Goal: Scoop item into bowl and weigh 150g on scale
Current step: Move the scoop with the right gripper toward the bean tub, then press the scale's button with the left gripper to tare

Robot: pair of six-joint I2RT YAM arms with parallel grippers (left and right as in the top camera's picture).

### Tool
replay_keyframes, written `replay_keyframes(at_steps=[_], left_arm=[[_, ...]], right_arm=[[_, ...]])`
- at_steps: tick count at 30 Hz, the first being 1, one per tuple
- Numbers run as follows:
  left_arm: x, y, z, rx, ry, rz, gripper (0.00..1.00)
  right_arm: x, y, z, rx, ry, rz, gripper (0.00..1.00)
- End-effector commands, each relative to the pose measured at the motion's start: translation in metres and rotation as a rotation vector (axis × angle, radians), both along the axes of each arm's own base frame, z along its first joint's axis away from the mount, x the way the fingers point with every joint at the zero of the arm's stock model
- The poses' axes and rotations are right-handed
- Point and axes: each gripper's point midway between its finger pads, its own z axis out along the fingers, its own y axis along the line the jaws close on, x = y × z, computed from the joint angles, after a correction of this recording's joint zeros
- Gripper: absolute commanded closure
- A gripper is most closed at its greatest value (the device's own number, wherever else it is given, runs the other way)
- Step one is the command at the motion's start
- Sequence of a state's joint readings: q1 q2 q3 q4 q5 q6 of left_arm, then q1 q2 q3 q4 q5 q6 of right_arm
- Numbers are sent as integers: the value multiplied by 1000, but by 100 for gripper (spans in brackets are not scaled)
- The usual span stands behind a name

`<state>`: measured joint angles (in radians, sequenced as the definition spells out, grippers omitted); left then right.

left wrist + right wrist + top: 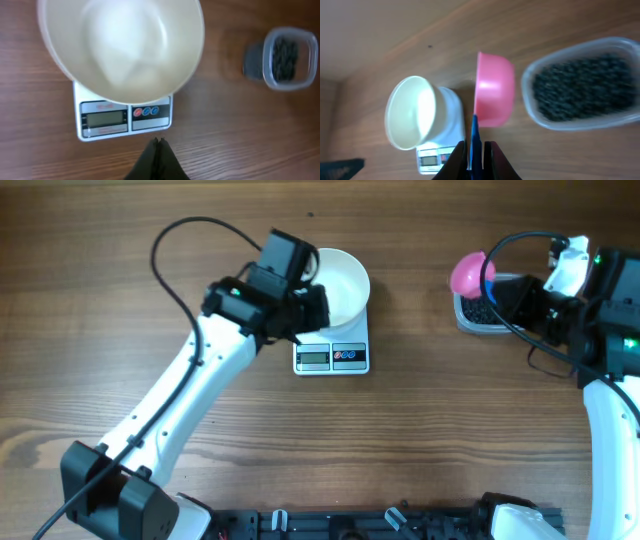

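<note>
Clamping the right gripper (474,146) on the thin blue handle (474,132) of the round pink plastic scoop (493,90), poised at the left end of the clear rounded plastic tub (527,100) of small black beads (580,90), far right on the brown wooden table (450,430). Hovering the left gripper (159,145), pinched shut on nothing, over the left edge of the small white square scale (332,357) carrying the empty round white bowl (345,285). Probably calling for dipping the scoop deep, levelling before lifting, travelling left slowly, tipping in small amounts, leaving the display unblocked.
</note>
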<state>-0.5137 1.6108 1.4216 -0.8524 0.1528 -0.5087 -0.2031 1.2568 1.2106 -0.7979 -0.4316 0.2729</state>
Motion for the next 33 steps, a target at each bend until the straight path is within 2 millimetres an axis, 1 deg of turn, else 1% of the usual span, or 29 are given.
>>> replay_keyframes(at_steps=[1,2,4,5,6,9,11,14,18,20,23,28,33], left_arm=[[-27,-19,-38,61,30,-127,96],[-34,-24,-50,73,34,-147,96],[-43,-26,-75,117,15,-165,96],[-44,-26,-84,131,-3,-167,96],[-45,-26,-101,147,-39,-165,96],[-39,-22,-122,159,-104,-142,96],[-34,-20,-128,170,-131,-127,96],[-29,-27,-140,185,-155,-170,96],[-20,-30,-156,197,-168,-163,96],[-16,-27,-158,217,-180,-149,96],[-14,-29,-157,209,-191,-147,96],[-15,-29,-173,227,-166,-151,96],[-15,-28,-174,227,-165,-151,96]], right_arm=[[-1,-14,0,-100,-4,-12,96],[-1,-14,-1,-100,-1,-12,96],[-1,-14,-1,-99,-1,-12,96],[-1,-14,-1,-99,0,-12,96],[-1,-14,-1,-99,0,-12,96],[-1,-14,-1,-98,-1,-13,96],[-1,-14,-1,-98,-1,-13,96],[-1,-14,-1,-98,-1,-13,96],[-1,-14,-1,-98,0,-13,96],[-1,-14,-1,-98,0,-13,96],[-1,-14,-1,-97,0,-13,96],[-1,-14,-1,-98,0,-13,96],[-1,-14,-1,-98,0,-13,96]])
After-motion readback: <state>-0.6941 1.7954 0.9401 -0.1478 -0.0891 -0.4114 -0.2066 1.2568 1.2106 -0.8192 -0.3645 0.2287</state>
